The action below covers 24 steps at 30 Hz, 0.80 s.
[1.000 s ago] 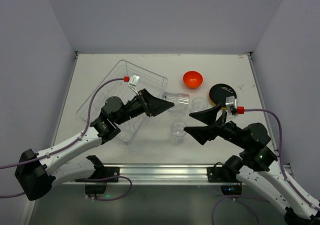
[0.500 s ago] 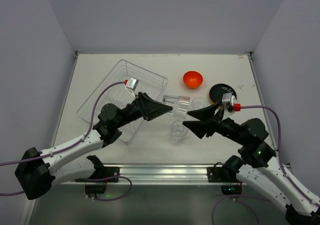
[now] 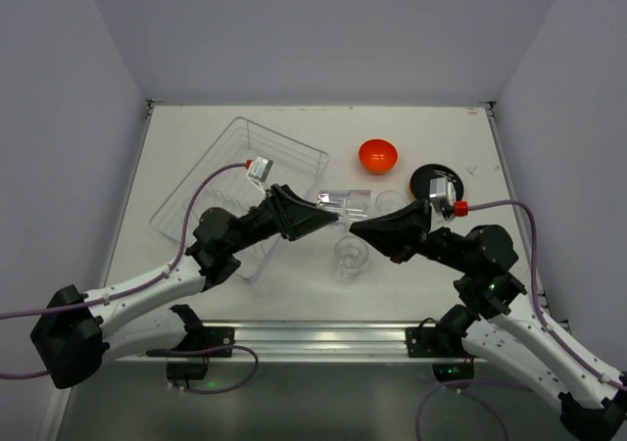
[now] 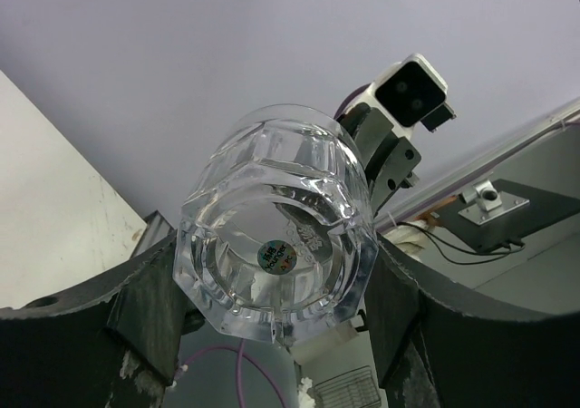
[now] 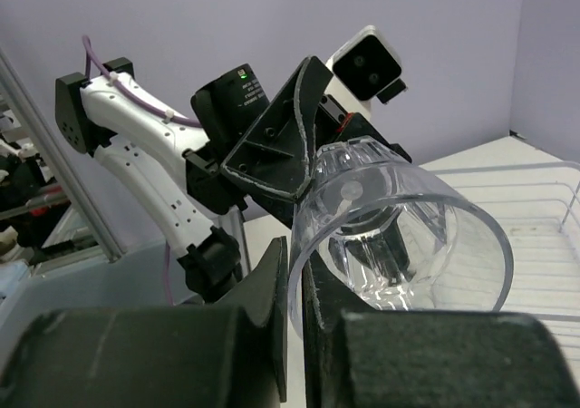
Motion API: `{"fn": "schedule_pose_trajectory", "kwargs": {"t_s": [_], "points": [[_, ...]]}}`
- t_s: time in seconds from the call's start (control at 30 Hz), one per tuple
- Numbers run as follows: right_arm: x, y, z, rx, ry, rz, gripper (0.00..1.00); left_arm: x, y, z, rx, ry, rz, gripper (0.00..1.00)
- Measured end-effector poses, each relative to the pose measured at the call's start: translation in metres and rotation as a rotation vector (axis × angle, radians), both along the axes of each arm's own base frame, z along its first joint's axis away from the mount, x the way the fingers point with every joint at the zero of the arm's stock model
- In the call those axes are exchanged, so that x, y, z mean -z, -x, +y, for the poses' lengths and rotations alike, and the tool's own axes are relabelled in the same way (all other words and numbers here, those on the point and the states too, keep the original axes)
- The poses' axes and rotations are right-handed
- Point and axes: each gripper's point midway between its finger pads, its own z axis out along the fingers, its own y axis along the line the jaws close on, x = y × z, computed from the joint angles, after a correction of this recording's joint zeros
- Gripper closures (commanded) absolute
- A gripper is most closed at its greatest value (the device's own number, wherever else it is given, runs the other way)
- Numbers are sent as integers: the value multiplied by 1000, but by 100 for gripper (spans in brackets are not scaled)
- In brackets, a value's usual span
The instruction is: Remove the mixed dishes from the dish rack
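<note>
Over the bench (image 3: pixel 441 137) in the top view, the left gripper (image 3: pixel 331 221) and right gripper (image 3: pixel 357 227) both held a sideways clear glass (image 3: pixel 345 202) beside the dish rack (image 3: pixel 196 174), their contact hard to make out; the left wrist view showed its base clasped and its rim hidden, while the right wrist view showed tips clenched on the thin rim, which might slip or crack if both pulled.

Left hand (image 3: pixel 329 214) and right hand (image 3: pixel 359 227) meet tip to tip over mid-worktop (image 3: pixel 441 127), with a tipped glass (image 3: pixel 347 200) lying sideways at their tips. An upright glass (image 3: pixel 350 255) stands just nearer. A third glass (image 3: pixel 391 204) sits beside the black plate (image 3: pixel 431 178). Bowl (image 3: pixel 377 155) behind. Rack (image 3: pixel 235 162) at left.
</note>
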Motion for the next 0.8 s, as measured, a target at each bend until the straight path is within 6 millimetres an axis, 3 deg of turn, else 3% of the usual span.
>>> {"fn": "schedule_pose_trajectory", "kwargs": {"t_s": [0.03,0.07,0.1,0.17,0.27,0.4,0.47,0.63,0.8], "points": [[0,0,0,0,-5,5,100,0,0,0,-4,-1,-12,73],[0,-1,0,2,-6,5,100,0,0,0,-7,-3,-23,61],[1,-1,0,2,-6,6,100,0,0,0,-11,-9,-33,31],[4,-2,-1,8,-4,9,100,1,-2,0,-20,-23,-50,4],[13,-3,-3,28,17,2,100,2,-5,-4,-28,-82,-49,0],[22,-7,-18,120,46,23,100,0,-27,2,-166,-238,-42,0],[31,-13,-31,201,77,62,100,-11,-34,21,-274,-280,-57,0],[58,-40,-59,431,236,265,100,-35,-35,97,-567,-334,-79,0],[108,-71,-86,678,531,530,100,-18,-44,142,-745,-556,-64,0]]}}
